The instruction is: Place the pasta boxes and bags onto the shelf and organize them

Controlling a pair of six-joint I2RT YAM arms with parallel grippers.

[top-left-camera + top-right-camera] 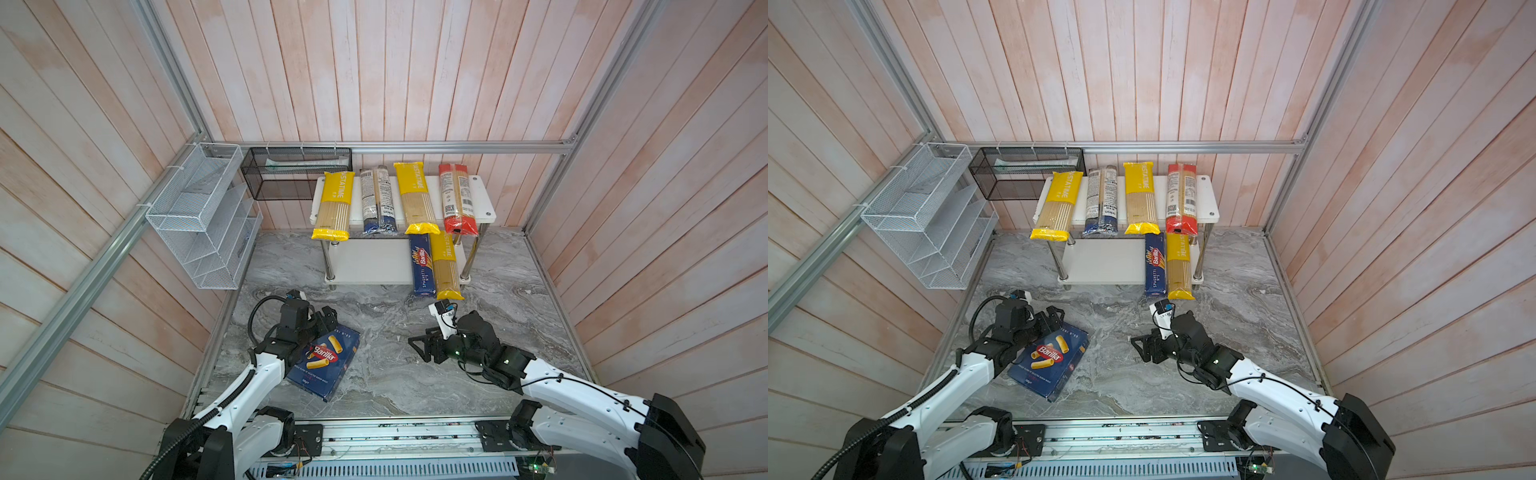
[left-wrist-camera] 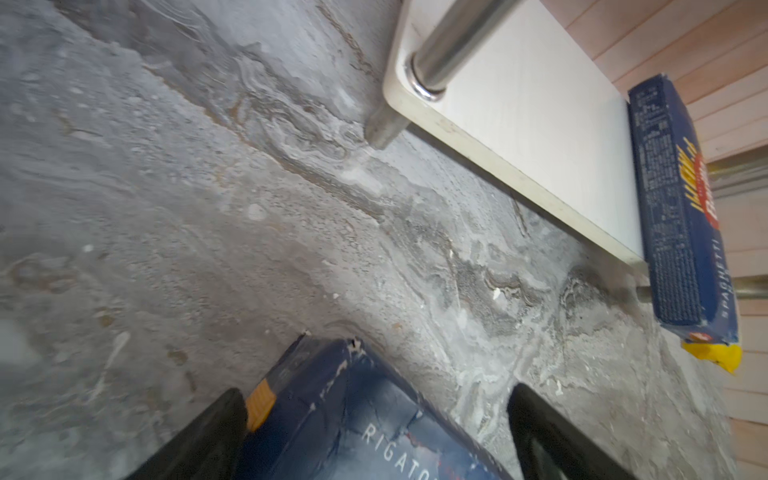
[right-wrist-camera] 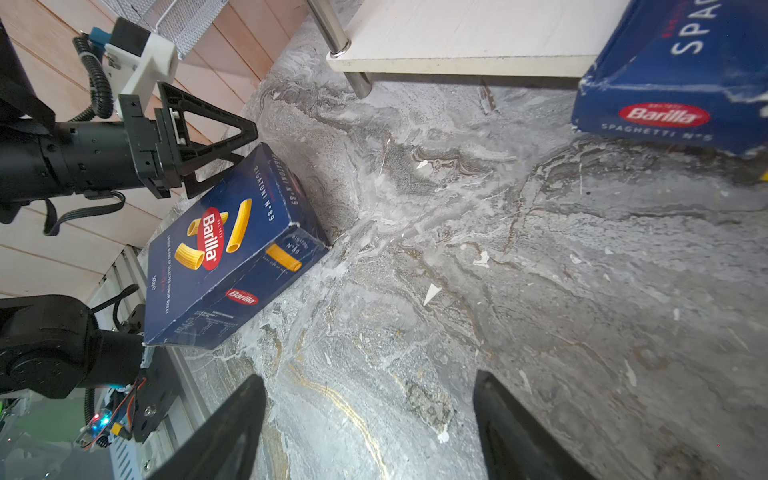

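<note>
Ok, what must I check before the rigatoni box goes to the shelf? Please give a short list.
1. Left gripper straddles one end of the rigatoni box: ok.
2. Its grip closed on the box: not ok.
3. Right gripper open and empty: ok.
4. Lower shelf board bare beside the spaghetti box: ok.
5. Top shelf board free for a wide box: not ok, four bags lie across it.

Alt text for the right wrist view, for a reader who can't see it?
A blue Barilla rigatoni box lies on the grey marble table, the left gripper open at one corner. Beyond, the spaghetti box overhangs the white shelf; the right gripper, open and empty, frames the foreground.
</note>
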